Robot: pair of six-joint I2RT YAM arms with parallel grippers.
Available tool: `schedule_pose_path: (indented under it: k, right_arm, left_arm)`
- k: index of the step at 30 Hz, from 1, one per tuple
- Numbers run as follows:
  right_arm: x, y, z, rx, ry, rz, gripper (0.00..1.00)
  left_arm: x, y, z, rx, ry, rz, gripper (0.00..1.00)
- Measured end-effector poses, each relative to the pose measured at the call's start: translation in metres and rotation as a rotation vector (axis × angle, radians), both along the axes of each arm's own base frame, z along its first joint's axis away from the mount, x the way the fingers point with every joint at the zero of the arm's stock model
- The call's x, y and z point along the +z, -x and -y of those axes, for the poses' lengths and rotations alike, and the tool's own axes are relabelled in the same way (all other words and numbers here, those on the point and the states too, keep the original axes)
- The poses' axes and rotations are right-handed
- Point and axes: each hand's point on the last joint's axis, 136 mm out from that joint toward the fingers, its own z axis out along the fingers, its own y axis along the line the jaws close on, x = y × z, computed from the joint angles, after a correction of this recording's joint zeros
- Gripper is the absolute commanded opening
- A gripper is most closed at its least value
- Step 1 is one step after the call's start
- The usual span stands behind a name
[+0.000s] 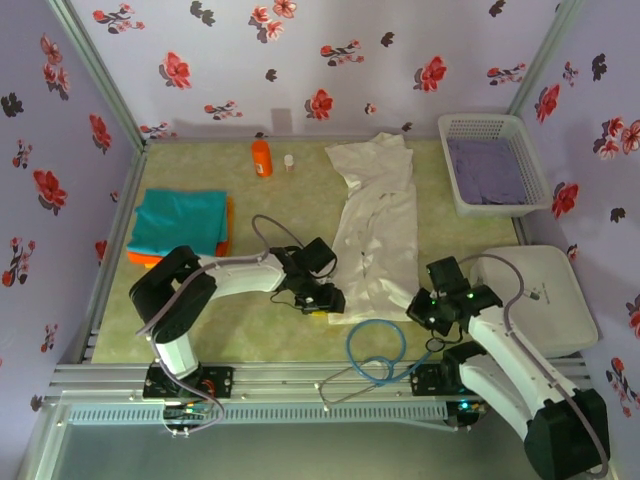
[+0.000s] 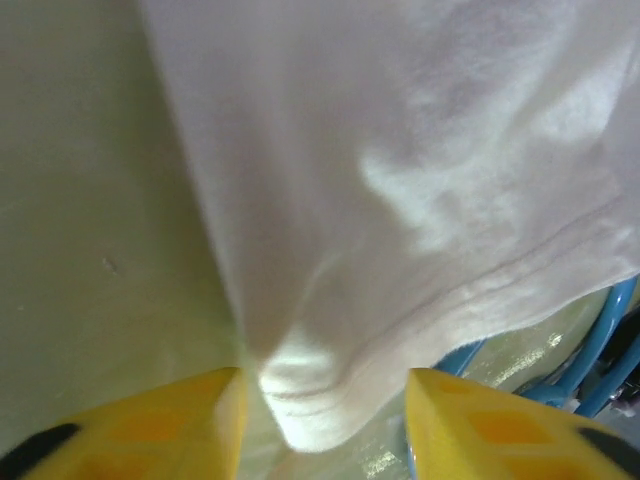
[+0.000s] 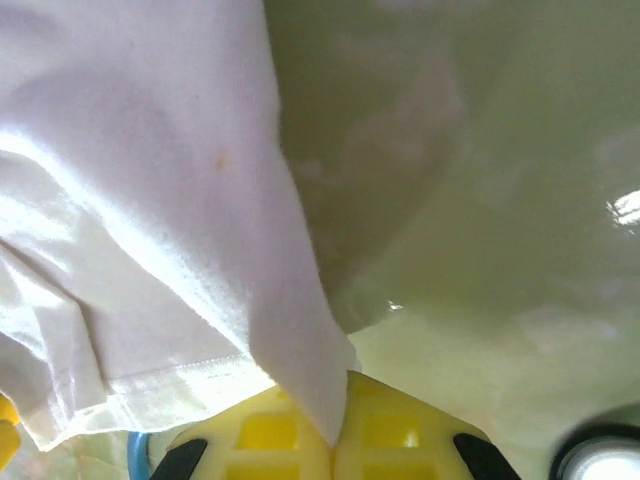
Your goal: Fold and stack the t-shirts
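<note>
Near the front edge of the pale green table (image 1: pixel 260 330), what are your two claws up to? — lurker

ok so my right claw (image 3: pixel 335 410) is clamped tight on a near hem corner of the wrinkly white cotton t-shirt (image 1: pixel 380 230), with cloth pinched between the yellow fingers (image 3: pixel 270 430). Meanwhile my left claw (image 2: pixel 325 385) is parted, one finger on either side of the hem's other corner, not squeezing it. A looped blue stethoscope (image 1: pixel 375 345) lies just beside that hem. — yam_arms

And further back? — lurker

The tee runs away from me as a long strip. Off to my left, a flat folded teal t-shirt (image 1: pixel 180 220) sits on a folded orange t-shirt (image 1: pixel 143 259), well apart from the white one. At the far end there's an orange plastic bottle (image 1: pixel 261 158). Far right is a white plastic mesh basket (image 1: pixel 480 118) holding purple cloth (image 1: pixel 485 172). — yam_arms
</note>
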Motion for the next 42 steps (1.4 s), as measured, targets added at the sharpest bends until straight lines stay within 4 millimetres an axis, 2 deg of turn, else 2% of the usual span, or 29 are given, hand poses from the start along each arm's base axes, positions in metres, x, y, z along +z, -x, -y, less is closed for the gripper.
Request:
schedule_pose_path:
  k: [4,10,17,22,25,28,35,38,42]
  right_arm:
    - [-0.004,0.004,0.0,-0.017,-0.007,-0.022,0.0]
    - [-0.009,0.008,0.001,-0.033,-0.009,-0.042,0.0]
    - [-0.004,0.005,0.0,-0.048,-0.022,-0.019,0.0]
    - [0.017,-0.006,-0.003,-0.064,-0.051,0.05,0.0]
    - [0.028,-0.008,-0.004,-0.074,-0.064,0.074,0.0]
    - [0.036,-0.004,-0.001,-0.096,-0.059,0.071,0.0]
    - [0.059,0.013,0.005,-0.133,-0.073,0.06,0.0]
    - [0.059,0.026,0.007,-0.147,-0.086,0.037,0.0]
    - [0.061,0.041,0.009,-0.167,-0.106,0.02,0.0]
  left_arm:
    - [-0.003,0.005,-0.007,-0.001,-0.019,-0.013,0.54]
    - [-0.003,0.007,-0.003,0.012,-0.015,-0.019,0.5]
    - [-0.007,0.003,0.003,0.049,-0.03,-0.041,0.22]
    - [0.006,-0.007,0.017,0.046,0.0,-0.012,0.0]
    - [0.017,-0.012,0.022,0.047,0.02,0.009,0.0]
    - [0.031,-0.009,0.018,0.048,0.024,0.025,0.0]
    - [0.083,0.009,0.011,0.007,0.111,0.095,0.0]
    - [0.084,0.02,0.008,-0.019,0.116,0.092,0.0]
    - [0.064,0.039,-0.001,-0.05,0.076,0.053,0.0]
